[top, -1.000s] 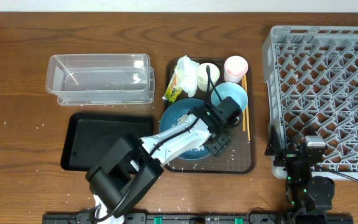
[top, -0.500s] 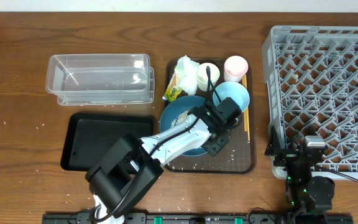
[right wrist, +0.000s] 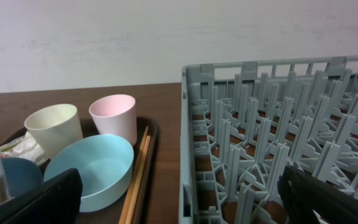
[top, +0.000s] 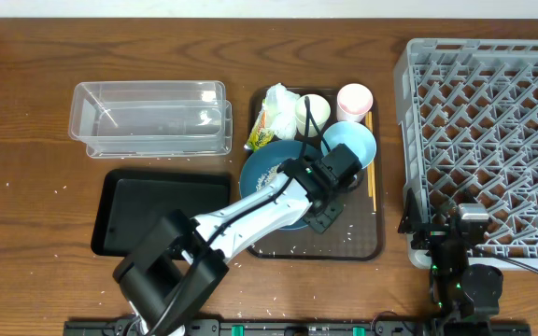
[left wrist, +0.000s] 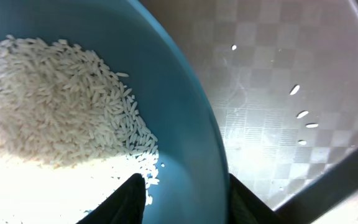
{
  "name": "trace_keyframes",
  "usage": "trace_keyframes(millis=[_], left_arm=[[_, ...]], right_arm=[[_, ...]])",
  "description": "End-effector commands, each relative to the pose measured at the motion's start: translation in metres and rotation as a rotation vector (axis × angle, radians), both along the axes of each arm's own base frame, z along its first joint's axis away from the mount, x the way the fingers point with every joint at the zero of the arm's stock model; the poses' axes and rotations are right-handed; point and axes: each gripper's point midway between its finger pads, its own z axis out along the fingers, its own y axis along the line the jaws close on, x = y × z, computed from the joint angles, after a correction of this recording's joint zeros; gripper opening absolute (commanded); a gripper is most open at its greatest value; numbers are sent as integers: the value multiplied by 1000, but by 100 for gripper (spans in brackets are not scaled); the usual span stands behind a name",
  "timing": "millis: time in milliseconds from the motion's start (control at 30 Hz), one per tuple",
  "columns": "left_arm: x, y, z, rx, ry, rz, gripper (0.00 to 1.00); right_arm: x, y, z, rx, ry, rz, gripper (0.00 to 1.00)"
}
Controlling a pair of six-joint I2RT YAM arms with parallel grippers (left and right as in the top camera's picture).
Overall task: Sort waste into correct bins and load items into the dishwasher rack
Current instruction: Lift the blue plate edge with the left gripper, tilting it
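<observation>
Two arms: the left one is reaching across the black tray [top: 134,210] to the brown serving tray [top: 367,245]; the right one is sitting by the grey dishwasher rack [top: 484,140].
Left gripper [left wrist: 185,202]: is pinching the right rim of the deep-blue plate [top: 271,177], with one finger inside and one outside.
Plate: is sitting in the serving tray's left half, carrying a heap of rice grains [left wrist: 48,106].
Right gripper [right wrist: 179,186]: is hanging with fingers spread wide, holding nothing.
Waste: crumpled tissue [top: 281,103] and yellow-green wrapper [top: 261,138] are lying at the tray's far-left corner.
Dishes: light-blue bowl [top: 351,145], white cup [top: 314,110] and pink cup [top: 354,99] are standing together, with chopsticks [top: 369,177] alongside.
Clear tub [top: 150,119]: is sitting just behind the black tray.
</observation>
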Motion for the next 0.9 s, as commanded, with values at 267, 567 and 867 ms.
trace_keyframes(millis=[267, 567, 867], left_arm=[[-5, 7, -5, 29, 24, 12, 41], [-11, 8, -13, 32, 60, 7, 41], [-6, 21, -21, 90, 14, 9, 47]], right_arm=[[0, -4, 0, -14, -1, -20, 99], [0, -4, 0, -14, -1, -20, 99], [0, -4, 0, -14, -1, -20, 99]])
